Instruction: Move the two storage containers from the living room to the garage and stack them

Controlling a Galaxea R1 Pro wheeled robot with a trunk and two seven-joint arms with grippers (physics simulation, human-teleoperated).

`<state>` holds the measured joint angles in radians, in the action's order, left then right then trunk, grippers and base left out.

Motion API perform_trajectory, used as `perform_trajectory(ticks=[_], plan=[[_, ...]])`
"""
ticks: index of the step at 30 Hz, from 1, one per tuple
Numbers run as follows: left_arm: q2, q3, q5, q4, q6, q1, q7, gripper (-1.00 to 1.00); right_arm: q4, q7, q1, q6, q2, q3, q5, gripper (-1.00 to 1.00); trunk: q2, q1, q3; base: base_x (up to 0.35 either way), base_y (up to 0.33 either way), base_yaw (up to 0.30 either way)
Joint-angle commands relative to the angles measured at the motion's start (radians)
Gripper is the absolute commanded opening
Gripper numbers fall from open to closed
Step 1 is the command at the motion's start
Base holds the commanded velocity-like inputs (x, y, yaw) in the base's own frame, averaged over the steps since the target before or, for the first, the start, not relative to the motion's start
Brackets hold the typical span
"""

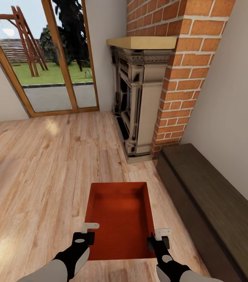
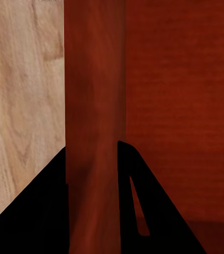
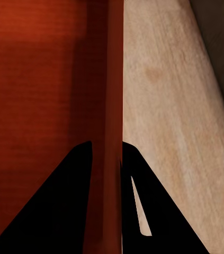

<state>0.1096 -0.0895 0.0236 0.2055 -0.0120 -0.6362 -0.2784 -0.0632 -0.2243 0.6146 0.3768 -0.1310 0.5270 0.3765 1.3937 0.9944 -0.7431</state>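
One orange-red storage container (image 1: 120, 219) sits low in front of the robot, over the pale wood-plank floor (image 1: 34, 172) of the living room. The left gripper (image 1: 88, 232) pinches its left wall, one finger inside and one outside. The right gripper (image 1: 159, 237) pinches the right wall the same way. A brick fireplace (image 1: 151, 94) and a dark bench (image 1: 214, 203) are near. I think the job has barely begun: the garage trip and the stacking are not done yet.

Bench (image 1: 218, 203) and glass door (image 1: 49, 58) run off frame.
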Motion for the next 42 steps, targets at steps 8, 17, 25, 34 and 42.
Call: perform_trajectory(ticks=[8, 17, 25, 34, 42], plan=[[0.002, -0.007, 0.005, 0.002, -0.002, 0.0, -0.007, -1.0, 0.0, 0.005, 0.001, -0.002, -0.004, 0.015, -0.002, -1.0, 0.0, 0.0, 0.012, 0.0, 0.0, 0.0], [0.003, -0.007, 0.005, 0.001, -0.002, 0.0, -0.008, -1.0, 0.0, 0.005, 0.001, -0.002, -0.004, 0.015, -0.002, -1.0, 0.0, 0.0, 0.027, 0.0, 0.0, 0.0], [0.004, -0.007, 0.006, 0.0, -0.002, 0.0, -0.008, -1.0, 0.0, 0.005, 0.001, -0.002, -0.004, 0.015, -0.002, -1.0, 0.0, 0.0, 0.04, 0.0, 0.0, 0.0], [0.004, -0.007, 0.006, 0.0, -0.002, 0.0, -0.008, -1.0, 0.0, 0.005, 0.001, -0.002, -0.004, 0.015, -0.002, -1.0, 0.0, 0.0, 0.055, 0.0, 0.0, 0.0], [0.002, -0.007, 0.006, 0.0, -0.002, 0.0, -0.008, -1.0, 0.0, 0.006, 0.001, -0.002, -0.003, 0.014, -0.002, -1.0, 0.0, 0.0, 0.068, 0.0, 0.0, 0.0]])
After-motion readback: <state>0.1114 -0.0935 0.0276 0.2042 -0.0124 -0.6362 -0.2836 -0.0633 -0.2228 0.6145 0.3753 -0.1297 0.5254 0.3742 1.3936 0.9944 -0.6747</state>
